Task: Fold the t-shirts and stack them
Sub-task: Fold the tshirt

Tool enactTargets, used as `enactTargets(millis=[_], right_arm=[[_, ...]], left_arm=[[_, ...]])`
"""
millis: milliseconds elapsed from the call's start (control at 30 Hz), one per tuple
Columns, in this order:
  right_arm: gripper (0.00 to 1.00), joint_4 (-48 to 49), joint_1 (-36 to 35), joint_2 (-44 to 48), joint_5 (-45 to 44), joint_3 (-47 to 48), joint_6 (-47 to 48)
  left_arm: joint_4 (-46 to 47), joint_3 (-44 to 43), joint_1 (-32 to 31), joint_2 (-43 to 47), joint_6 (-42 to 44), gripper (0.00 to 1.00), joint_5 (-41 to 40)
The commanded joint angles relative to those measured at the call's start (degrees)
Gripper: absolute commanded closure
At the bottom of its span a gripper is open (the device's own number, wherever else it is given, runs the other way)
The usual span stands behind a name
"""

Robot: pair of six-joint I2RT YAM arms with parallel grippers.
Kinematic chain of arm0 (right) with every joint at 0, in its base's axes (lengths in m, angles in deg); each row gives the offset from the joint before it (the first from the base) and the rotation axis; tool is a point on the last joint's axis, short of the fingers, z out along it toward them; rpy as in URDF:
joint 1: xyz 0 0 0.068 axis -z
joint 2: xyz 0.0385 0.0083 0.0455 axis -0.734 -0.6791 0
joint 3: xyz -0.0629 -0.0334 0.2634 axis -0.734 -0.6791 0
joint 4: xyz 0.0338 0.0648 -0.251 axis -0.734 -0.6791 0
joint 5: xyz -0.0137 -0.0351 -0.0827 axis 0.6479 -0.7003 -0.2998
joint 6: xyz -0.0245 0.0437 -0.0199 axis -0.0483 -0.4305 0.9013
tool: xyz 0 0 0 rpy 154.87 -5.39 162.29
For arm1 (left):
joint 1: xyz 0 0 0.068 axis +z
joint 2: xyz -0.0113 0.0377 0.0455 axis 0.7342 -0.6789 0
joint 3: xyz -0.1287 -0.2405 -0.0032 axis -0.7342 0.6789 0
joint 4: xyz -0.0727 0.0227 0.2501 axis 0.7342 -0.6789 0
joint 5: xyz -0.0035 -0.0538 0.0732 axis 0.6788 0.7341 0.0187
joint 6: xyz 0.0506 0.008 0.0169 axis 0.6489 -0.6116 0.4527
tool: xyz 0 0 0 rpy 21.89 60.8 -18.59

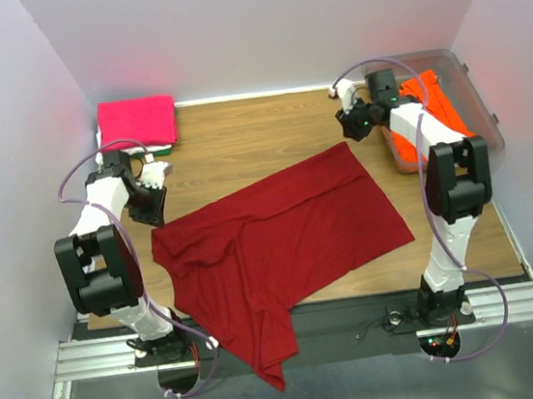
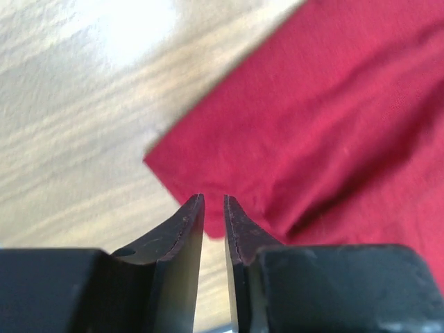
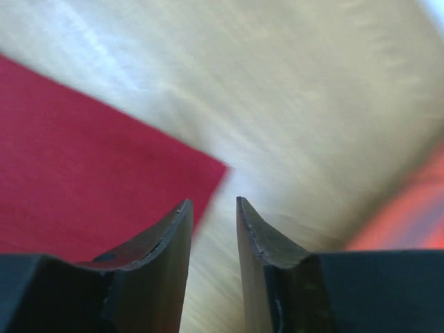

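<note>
The dark red t-shirt lies spread and rumpled across the middle of the table, with one end hanging over the near edge. My left gripper hovers just above the shirt's left corner. In the left wrist view its jaws stand a narrow gap apart with nothing between them, and the red corner lies just ahead. My right gripper is above the shirt's far right corner. Its jaws are slightly open and empty, and the red corner lies to their left.
A folded hot pink shirt lies at the back left on a stack with white and green edges. A clear plastic tub at the back right holds the bright orange shirt. White walls enclose the table.
</note>
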Motion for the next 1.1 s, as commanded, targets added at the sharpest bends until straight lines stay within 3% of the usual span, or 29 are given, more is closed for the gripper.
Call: enactTargets(millis=[0, 333, 567, 667, 700, 800, 900, 1067], right_arm=[[0.64, -3.8, -2.8, -4.1, 2.2, 2.6, -5.0], [0.66, -3.8, -3.0, -13.6, -9.0, 4.5, -4.8], [0.66, -3.8, -1.4, -17.2, -14.7, 10.9, -8.9], [0.6, -3.8, -1.6, -15.4, -10.2, 12.6, -11.2], [0.57, -4.2, -1.6, -14.0, -7.6, 14.7, -12.4], [0.48, -4.2, -1.6, -9.5, -1.3, 17.1, -19.6], [0.46, -4.0, -3.0, -5.2, 7.4, 17.3, -26.8], [0.46, -3.9, -9.0, -2.9, 14.2, 14.5, -36.3]], left_arm=[[4.7, 0.1, -0.2, -3.5, -1.5, 0.74, 0.4], [9.8, -6.6, 0.1, -18.0, -3.0, 0.91, -3.3], [5.4, -29.5, 0.1, -32.7, -3.2, 0.96, -2.3], [2.0, -34.3, 0.1, -32.0, -1.8, 0.8, 2.3], [1.9, -35.0, 0.1, -31.0, -1.8, 0.68, 3.0], [0.2, -33.8, 1.4, -23.2, -1.5, 0.55, 7.2], [-1.1, -29.3, 3.0, -17.5, -1.0, 0.49, 13.0], [-5.0, -17.4, 3.8, -8.1, 1.1, 0.46, 16.1]])
